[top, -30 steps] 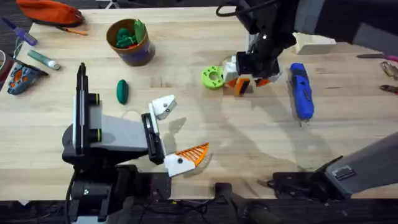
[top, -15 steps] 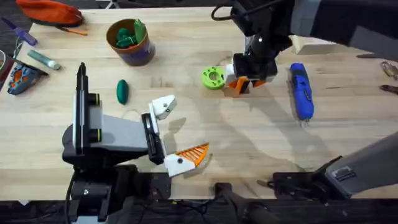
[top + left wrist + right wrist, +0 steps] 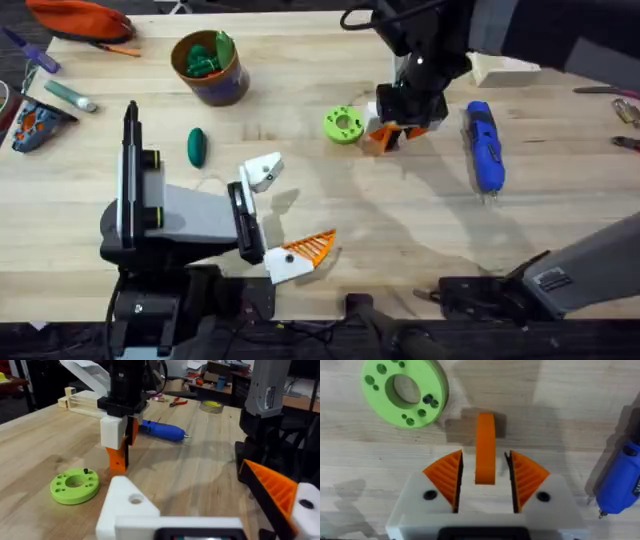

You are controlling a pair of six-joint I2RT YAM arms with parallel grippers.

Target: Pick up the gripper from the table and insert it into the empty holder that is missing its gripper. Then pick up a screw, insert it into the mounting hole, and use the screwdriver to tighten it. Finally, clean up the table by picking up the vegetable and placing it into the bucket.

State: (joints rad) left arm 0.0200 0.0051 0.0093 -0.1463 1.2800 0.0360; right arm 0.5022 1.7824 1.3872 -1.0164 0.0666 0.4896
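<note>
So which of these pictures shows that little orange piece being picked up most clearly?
The right wrist view: the orange piece stands between the right gripper's ribbed pads. The left wrist view shows it from the side, under the white finger. Overhead, the arm hides most of it.

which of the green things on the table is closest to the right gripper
The round lime-green disc, lying just beside the right gripper. The dark green oval vegetable lies much farther off, and the green items in the bucket are farther still.

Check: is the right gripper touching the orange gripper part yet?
Apart. The right wrist view shows the orange part between the right gripper's pads, a gap on each side.
</note>
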